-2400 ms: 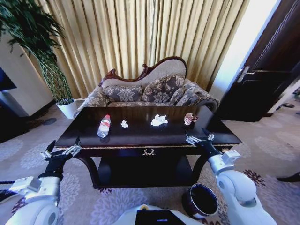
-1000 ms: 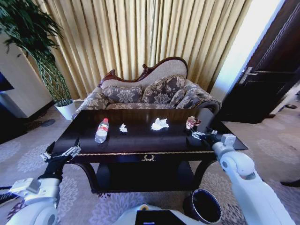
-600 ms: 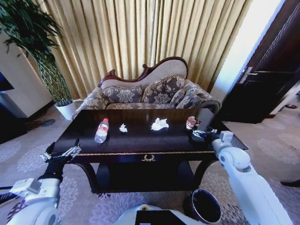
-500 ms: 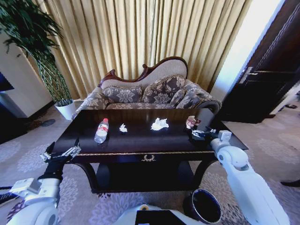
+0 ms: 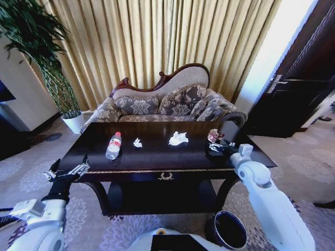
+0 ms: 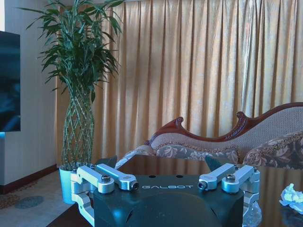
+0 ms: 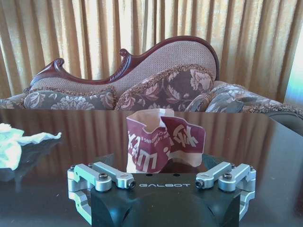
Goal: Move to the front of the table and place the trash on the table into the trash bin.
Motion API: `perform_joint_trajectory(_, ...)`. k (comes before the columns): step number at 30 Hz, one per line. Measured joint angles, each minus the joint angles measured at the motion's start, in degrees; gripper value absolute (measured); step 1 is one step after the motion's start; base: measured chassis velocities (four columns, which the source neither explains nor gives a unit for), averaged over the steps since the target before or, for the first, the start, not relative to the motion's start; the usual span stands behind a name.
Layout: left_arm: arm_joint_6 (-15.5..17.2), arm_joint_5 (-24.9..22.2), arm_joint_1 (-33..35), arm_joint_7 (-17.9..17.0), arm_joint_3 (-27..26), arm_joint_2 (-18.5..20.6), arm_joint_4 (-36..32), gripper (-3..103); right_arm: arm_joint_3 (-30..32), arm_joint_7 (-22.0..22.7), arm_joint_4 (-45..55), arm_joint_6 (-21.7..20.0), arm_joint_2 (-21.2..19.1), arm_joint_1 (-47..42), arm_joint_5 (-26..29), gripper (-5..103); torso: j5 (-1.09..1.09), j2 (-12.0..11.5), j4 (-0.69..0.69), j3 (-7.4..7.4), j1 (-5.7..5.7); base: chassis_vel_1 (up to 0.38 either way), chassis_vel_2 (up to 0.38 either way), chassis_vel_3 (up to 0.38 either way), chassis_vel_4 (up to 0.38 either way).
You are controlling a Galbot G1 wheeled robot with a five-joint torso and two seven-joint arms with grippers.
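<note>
With jaws apart, the right gripper [image 5: 216,148] nears the crumpled wrapper [image 7: 163,140] (far right of the table [image 5: 157,157]); pushing on could shove it away.

Right tool [image 7: 161,163] open, just before crumpled maroon-white wrapper [image 7: 163,145] on table [image 7: 284,156].
</note>
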Motion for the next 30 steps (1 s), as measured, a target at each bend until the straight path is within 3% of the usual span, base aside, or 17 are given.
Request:
perform_joint_trajectory(21, -0.2, 0.9, -0.2, 0.2, 0.5, -0.5, 0.0, 100, -1.6, -1.4, -1.4, 1.3, 0.2, 2.0, -1.5, 102, 0.0, 0.0, 0.0, 0.0, 0.0, 0.0, 0.0, 0.0, 0.0)
perform_joint_trajectory(26, -0.3, 1.2, -0.1, 0.4, 0.8, -0.7, 0.0, 100, -1.4, -1.4, -1.5, 2.0, 0.3, 1.7, -2.0, 88, 0.0, 0.0, 0.0, 0.0, 0.0, 0.0, 0.0, 0.0, 0.0)
perform_joint_trajectory(29, -0.4, 1.8, -0.1, 0.7, 1.4, -1.1, 0.0, 100, -0.9, -1.4, -1.5, 2.8, 0.1, 1.0, -2.2, 72, 0.0, 0.0, -0.01, 0.0, -0.01, 0.0, 0.0, 0.0, 0.0)
perform_joint_trajectory(30, -0.4, 1.8, -0.1, 0.7, 1.4, -1.1, 0.0, 100, -0.9, -1.4, -1.5, 2.8, 0.1, 1.0, -2.2, 72, 0.0, 0.0, -0.01, 0.0, -0.01, 0.0, 0.0, 0.0, 0.0)
